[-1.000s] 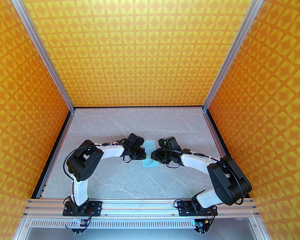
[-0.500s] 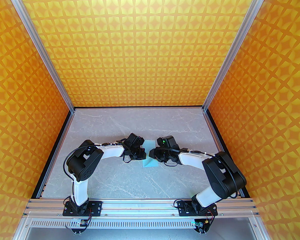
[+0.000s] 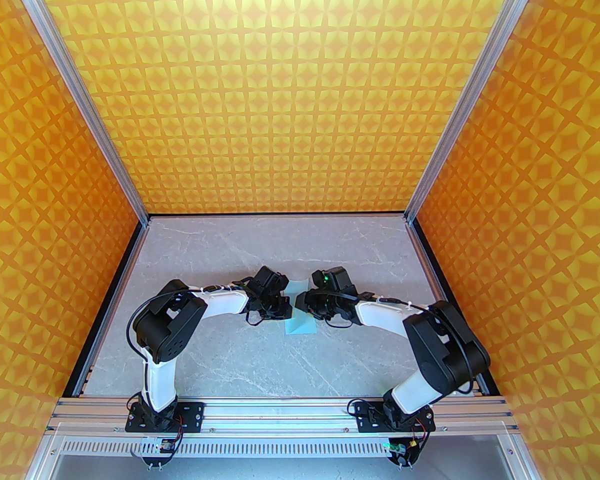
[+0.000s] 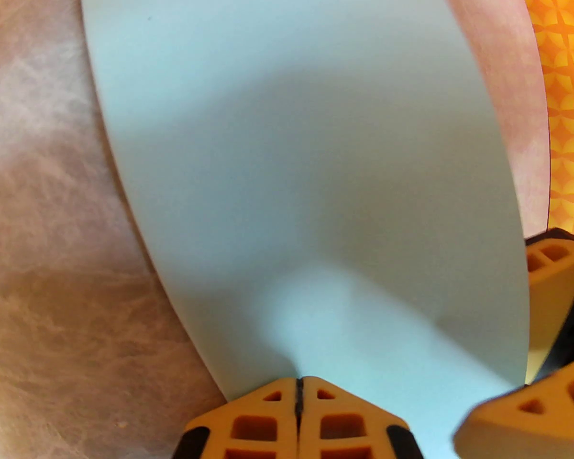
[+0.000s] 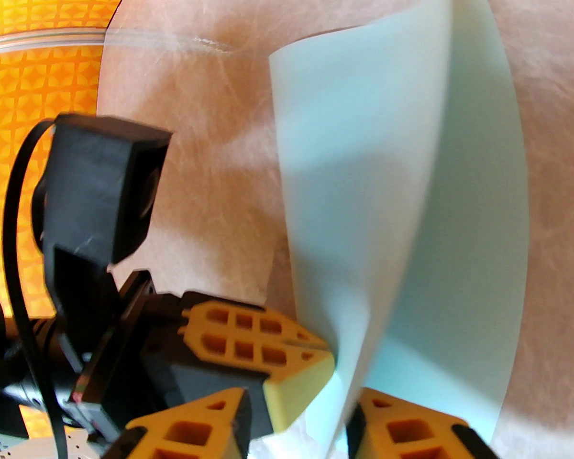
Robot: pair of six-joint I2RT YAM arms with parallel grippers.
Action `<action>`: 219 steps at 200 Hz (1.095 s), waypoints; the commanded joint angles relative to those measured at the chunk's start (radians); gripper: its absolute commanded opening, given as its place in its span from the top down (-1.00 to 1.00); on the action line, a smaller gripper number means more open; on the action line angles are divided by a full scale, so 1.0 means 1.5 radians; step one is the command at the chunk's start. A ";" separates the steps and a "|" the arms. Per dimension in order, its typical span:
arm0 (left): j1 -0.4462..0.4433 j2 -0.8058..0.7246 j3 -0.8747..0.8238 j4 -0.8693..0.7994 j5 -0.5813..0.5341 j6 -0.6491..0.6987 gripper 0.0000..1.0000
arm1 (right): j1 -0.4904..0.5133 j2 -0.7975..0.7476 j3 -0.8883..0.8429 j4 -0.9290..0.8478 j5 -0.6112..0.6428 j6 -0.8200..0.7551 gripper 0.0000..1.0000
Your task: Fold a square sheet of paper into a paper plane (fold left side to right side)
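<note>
The square sheet of paper (image 3: 300, 324) is pale light-blue and lies mid-table between both arms. My left gripper (image 4: 299, 391) is shut at the paper's (image 4: 292, 160) left edge and holds that side down. In the right wrist view the raised flap (image 5: 354, 184) stands over the flat lower part (image 5: 473, 256). My right gripper (image 5: 306, 426) is open, its orange fingers (image 5: 411, 431) on either side of the flap's bottom edge, close beside the left gripper's fingers (image 5: 248, 333). Seen from above, the left gripper (image 3: 287, 311) and right gripper (image 3: 300, 302) almost meet over the paper.
The grey marble table top (image 3: 280, 248) is enclosed by orange patterned walls (image 3: 290, 93) at the back and sides. An aluminium rail (image 3: 280, 410) carries both arm bases at the near edge. The right gripper's fingers (image 4: 550, 261) crowd the right of the left wrist view.
The right arm has moved slightly left, bringing its gripper, already over the paper, closer to the left gripper. The left arm has stayed put, still pressing on the paper.
</note>
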 commanded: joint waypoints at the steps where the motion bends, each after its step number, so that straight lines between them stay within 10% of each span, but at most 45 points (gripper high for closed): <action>1: -0.002 0.039 -0.005 -0.035 -0.024 0.005 0.94 | 0.000 -0.039 0.006 -0.058 0.013 -0.028 0.28; 219: 0.011 -0.102 -0.075 0.026 -0.020 -0.038 0.64 | -0.001 0.058 0.018 0.044 0.002 0.024 0.31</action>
